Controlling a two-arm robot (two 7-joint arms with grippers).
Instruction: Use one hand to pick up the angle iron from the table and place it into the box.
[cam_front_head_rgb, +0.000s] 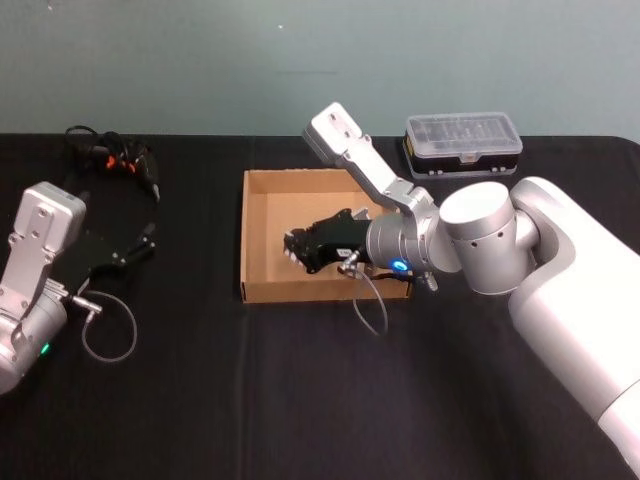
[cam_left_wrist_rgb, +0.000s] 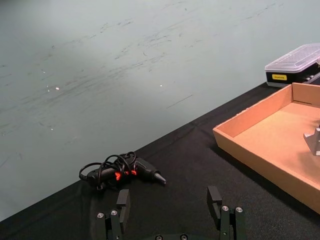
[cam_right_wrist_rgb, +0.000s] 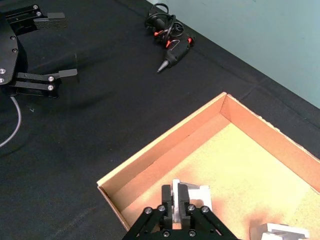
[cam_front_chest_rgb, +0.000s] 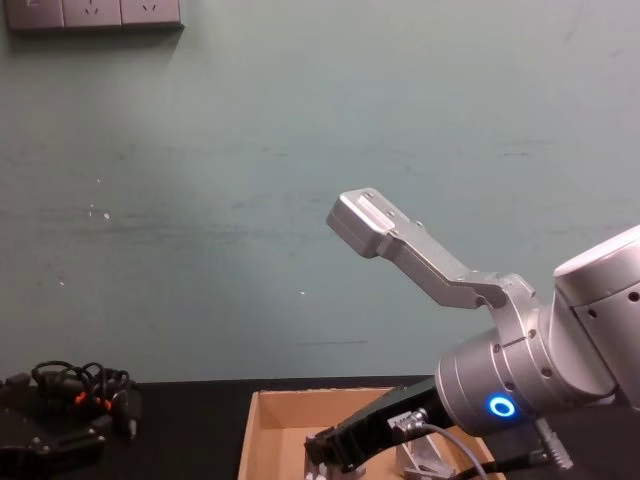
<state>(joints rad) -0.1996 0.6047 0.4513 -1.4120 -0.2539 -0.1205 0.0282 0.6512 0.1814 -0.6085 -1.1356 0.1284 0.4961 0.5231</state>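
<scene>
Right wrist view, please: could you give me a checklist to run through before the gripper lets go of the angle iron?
1. Right gripper shut on the angle iron: ok.
2. Held angle iron inside the walls of the cardboard box, near one corner: ok.
3. Held angle iron resting on the box floor: cannot tell.
4. Held piece apart from the second angle iron lying in the box: ok.
5. Left gripper open, over the left side of the table, away from the box: ok.
</scene>
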